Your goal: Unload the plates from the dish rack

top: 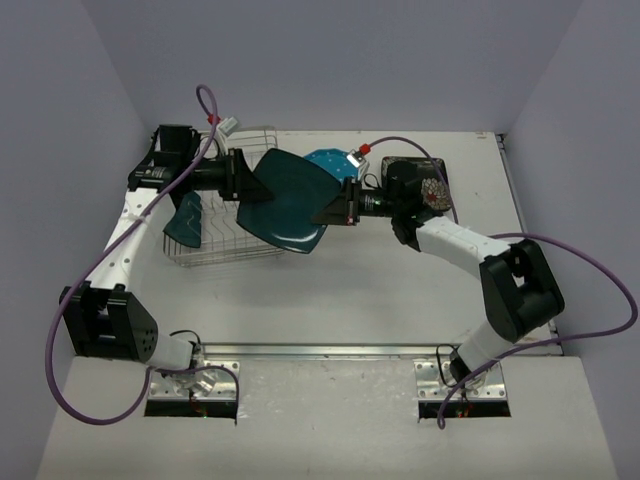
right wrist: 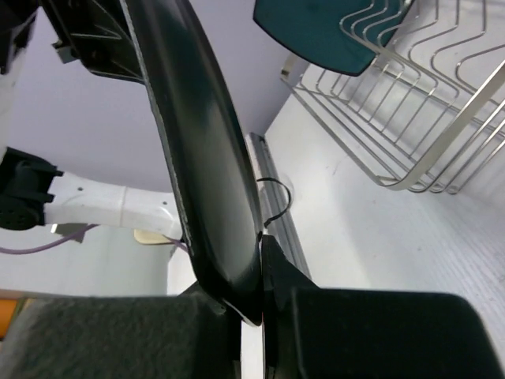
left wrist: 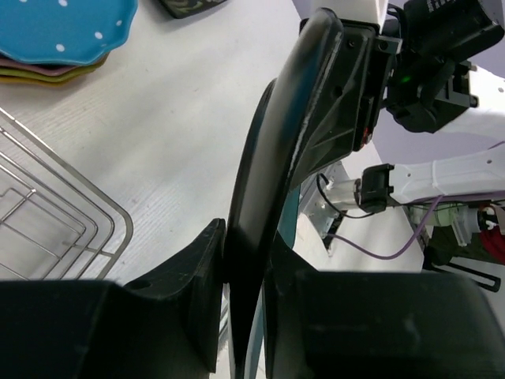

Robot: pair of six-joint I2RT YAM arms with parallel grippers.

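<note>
A squarish dark teal plate point(top: 290, 205) hangs tilted in the air just right of the dish rack point(top: 222, 250), gripped from both sides. My left gripper point(top: 250, 185) is shut on its left edge, and the plate runs edge-on point(left wrist: 260, 181) between those fingers point(left wrist: 201, 276). My right gripper point(top: 338, 207) is shut on the opposite edge, the rim point(right wrist: 197, 142) pinched at the fingertips point(right wrist: 272, 264). A second dark teal plate point(top: 185, 220) stands in the rack point(right wrist: 394, 110); it shows again point(right wrist: 319, 28) in the right wrist view.
A stack of scalloped plates topped by a dotted blue one point(top: 328, 160) point(left wrist: 59, 28) lies behind the held plate. A black speckled plate point(top: 432, 188) lies at the back right under my right arm. Purple cables loop off both arms. Walls close in left and right.
</note>
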